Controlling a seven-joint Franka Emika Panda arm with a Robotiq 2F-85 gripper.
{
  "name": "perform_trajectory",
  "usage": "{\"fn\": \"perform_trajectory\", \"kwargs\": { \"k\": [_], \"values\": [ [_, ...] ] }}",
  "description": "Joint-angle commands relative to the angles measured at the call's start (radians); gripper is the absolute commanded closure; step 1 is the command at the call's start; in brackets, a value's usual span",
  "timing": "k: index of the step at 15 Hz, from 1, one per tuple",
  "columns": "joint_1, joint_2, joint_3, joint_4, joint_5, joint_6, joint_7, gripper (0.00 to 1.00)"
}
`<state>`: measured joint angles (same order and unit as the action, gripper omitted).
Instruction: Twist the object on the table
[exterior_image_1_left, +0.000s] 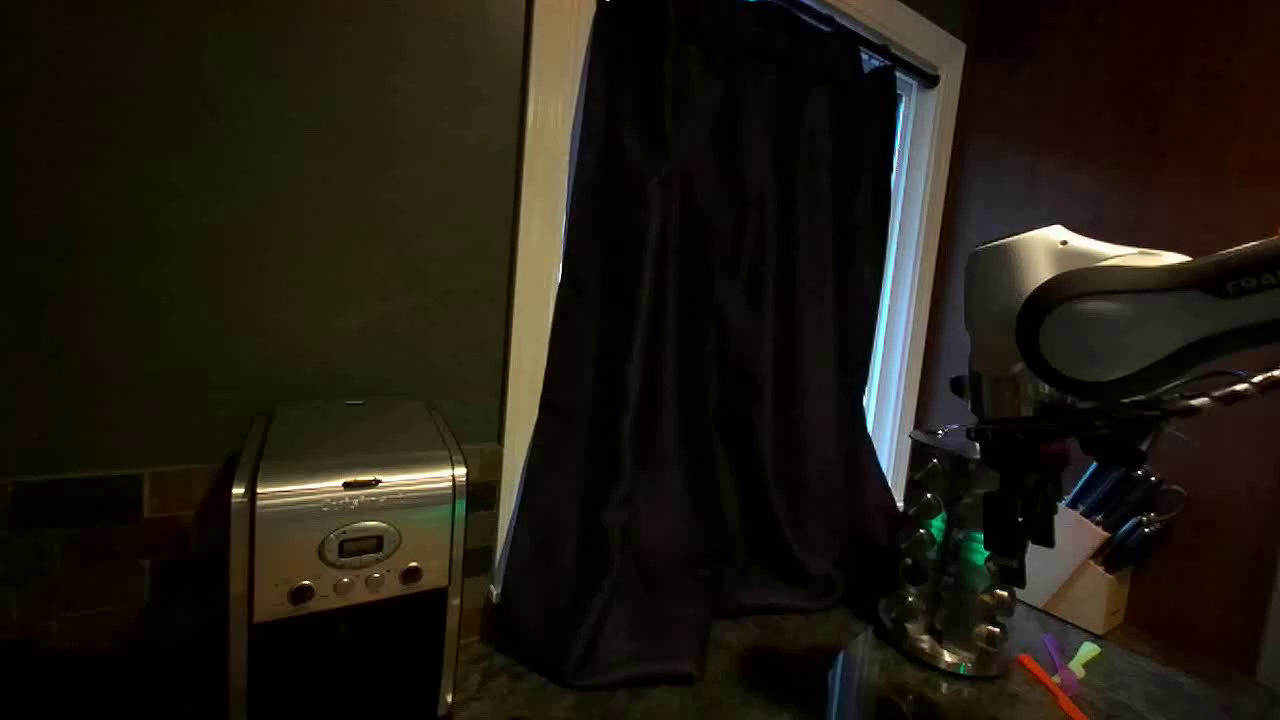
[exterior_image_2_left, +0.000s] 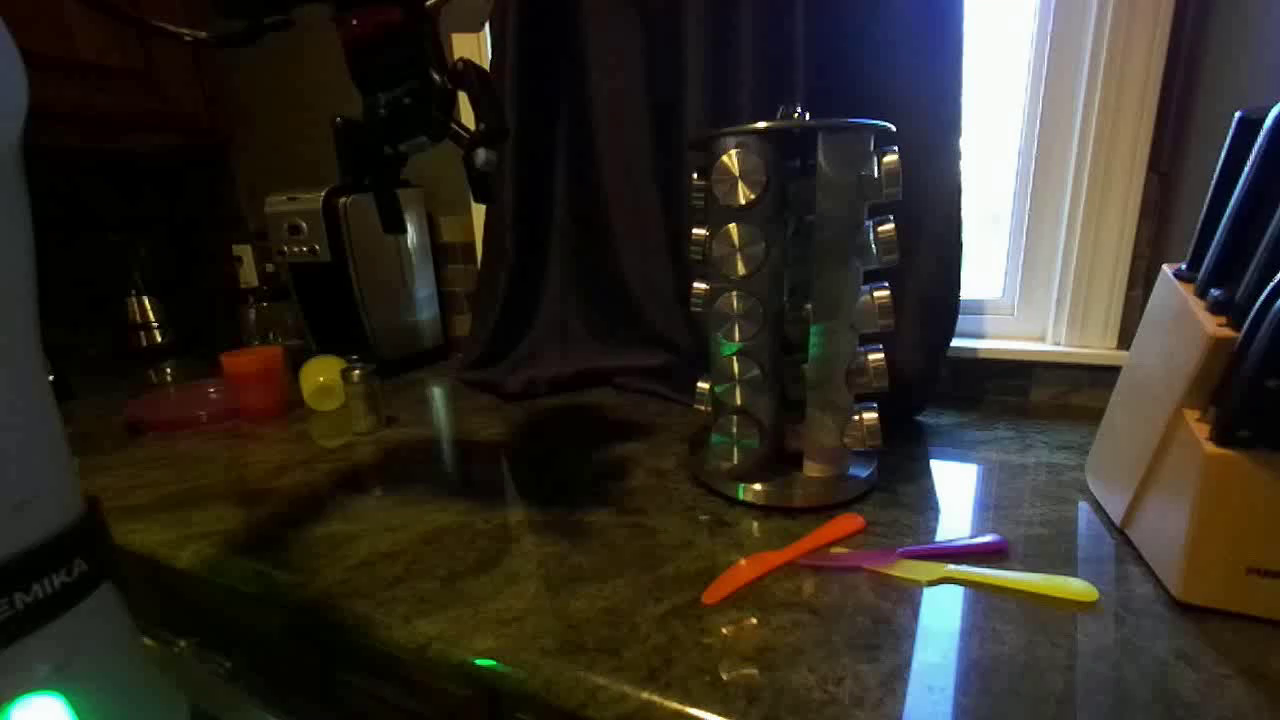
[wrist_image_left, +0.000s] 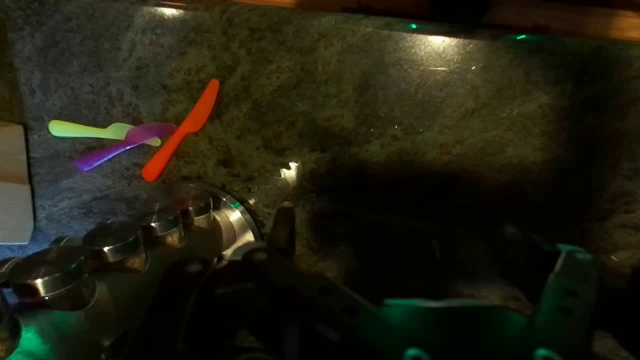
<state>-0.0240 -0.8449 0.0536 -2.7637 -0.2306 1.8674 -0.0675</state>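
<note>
Claw (exterior_image_2_left: 437, 205) spread wide, left of the spice rack (exterior_image_2_left: 770, 320)

I have the claw hanging above the dark, glossy countertop (exterior_image_2_left: 420, 560), its fingers (exterior_image_2_left: 392, 210) pointing down and standing well apart; the wrist view shows a broad gap between them too. The spice rack stands upright on the countertop. In an exterior view it is to the claw's right, apart from it, with the dark curtain (exterior_image_2_left: 580, 200) showing between them. Silver-lidded jars (exterior_image_2_left: 740, 250) run up its sides, and green glints show on its lower half. In an exterior view my arm (exterior_image_1_left: 1150, 330) reaches in from the right, and the claw overlaps the spice rack along my line of sight.

On the near side of the spice rack I see an orange knife (exterior_image_2_left: 785, 558), a purple knife (exterior_image_2_left: 950, 547) and a yellow knife (exterior_image_2_left: 1010, 580); the purple one crosses the yellow one. The knife block (exterior_image_2_left: 1150, 430) stands to their right. Far to the left, beyond the claw, is the coffee maker (exterior_image_2_left: 390, 270), with an orange cup (exterior_image_2_left: 252, 382) and a yellow cup (exterior_image_2_left: 322, 383) nearer than it.
</note>
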Motion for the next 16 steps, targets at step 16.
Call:
{"fn": "perform_trajectory", "kwargs": {
  "k": [16],
  "values": [
    [-0.059,0.067,-0.21,0.187,-0.061,-0.04,-0.193,0.0]
  ]
}}
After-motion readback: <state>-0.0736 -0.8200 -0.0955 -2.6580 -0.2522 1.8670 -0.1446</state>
